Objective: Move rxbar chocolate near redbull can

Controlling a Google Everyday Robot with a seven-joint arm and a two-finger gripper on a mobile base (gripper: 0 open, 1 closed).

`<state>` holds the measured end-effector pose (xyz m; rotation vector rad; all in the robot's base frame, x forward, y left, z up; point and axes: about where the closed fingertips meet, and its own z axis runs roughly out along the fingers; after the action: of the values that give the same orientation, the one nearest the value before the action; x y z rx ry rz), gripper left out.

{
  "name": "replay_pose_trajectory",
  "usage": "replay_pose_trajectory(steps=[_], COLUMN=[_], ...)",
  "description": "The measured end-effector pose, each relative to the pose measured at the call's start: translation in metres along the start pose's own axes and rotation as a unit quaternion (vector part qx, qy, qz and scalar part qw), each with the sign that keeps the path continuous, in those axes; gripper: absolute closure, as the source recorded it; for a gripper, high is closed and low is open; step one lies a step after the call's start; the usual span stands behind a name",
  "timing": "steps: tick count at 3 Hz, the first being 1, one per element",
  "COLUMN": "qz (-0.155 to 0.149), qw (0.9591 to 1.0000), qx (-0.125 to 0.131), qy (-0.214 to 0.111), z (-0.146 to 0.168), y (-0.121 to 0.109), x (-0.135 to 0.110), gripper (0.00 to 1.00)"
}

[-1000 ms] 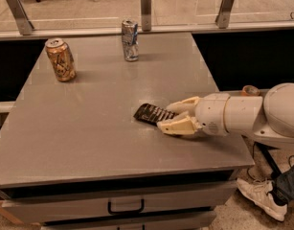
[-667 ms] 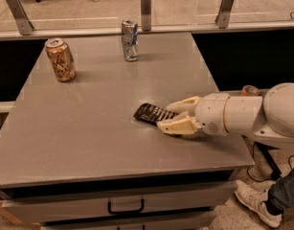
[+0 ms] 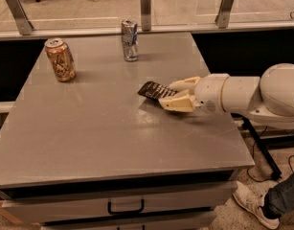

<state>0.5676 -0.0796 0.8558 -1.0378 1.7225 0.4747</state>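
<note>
We see the end effector (image 3: 166,95) over the right side of the desk (image 3: 108,143). Its two fingers (image 3: 184,84) are closed on one end of the snack bar (image 3: 150,88). The other end of the bar sticks out to the left and looks a little up off the desk. The silver and blue can (image 3: 130,40) stands upright near the back edge, well apart from the bar. An orange can (image 3: 60,60) stands over on the left, also upright.

We think the bar has to go back and a bit left to get near the silver and blue can. A few things could go wrong. The fingers hold only the end of the bar, so it could slip or swing down if the arm moves fast. The silver and blue can is tall and thin, so a bump from the bar or the fingers could knock it over. If the arm goes too far left, the bar could end up by the orange can, and that is the wrong one. If the bar is let go too high, it could bounce away.
</note>
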Motion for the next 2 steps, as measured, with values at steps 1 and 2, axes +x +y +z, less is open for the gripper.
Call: replay_pose_trajectory(steps=[1,2], qz=[0.000,-0.011], qw=[1.0000,0.9999], qx=[0.000,0.009], qy=[0.001,0.000], z=[-0.0001,-0.0007], y=[0.0006,-0.0032], x=[0.0007,-0.0074], gripper=[1.00,1.00])
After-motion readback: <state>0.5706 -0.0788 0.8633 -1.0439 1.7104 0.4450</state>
